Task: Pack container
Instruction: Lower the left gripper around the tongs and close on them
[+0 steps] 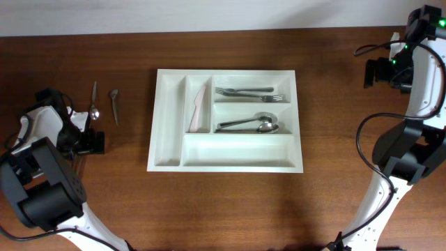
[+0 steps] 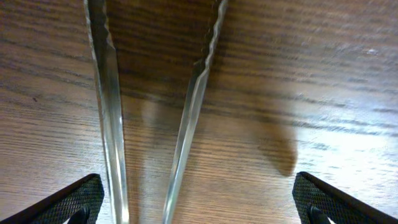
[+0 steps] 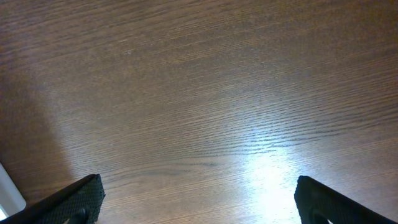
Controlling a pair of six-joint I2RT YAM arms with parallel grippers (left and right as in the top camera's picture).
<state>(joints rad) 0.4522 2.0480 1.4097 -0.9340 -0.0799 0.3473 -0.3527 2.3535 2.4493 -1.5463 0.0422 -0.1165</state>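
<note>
The white cutlery tray (image 1: 237, 150) lies at the table's middle. It holds a pale knife (image 1: 200, 108) in the second narrow compartment, forks (image 1: 247, 93) in the top wide one and spoons (image 1: 247, 125) in the middle wide one. Four metal utensils (image 1: 94, 102) (image 1: 115, 106) lie on the table left of the tray. My left gripper (image 1: 88, 132) is open just in front of two of them. In the left wrist view the other two, serrated knives, lie between its spread fingers (image 2: 199, 211). My right gripper (image 1: 380, 72) is open and empty at the far right, over bare wood (image 3: 199, 208).
The tray's leftmost narrow compartment (image 1: 167, 118) and its bottom wide compartment hold nothing. A sliver of white (image 3: 7, 193) shows at the left edge of the right wrist view. The right arm's base and cables (image 1: 397, 153) stand at the right.
</note>
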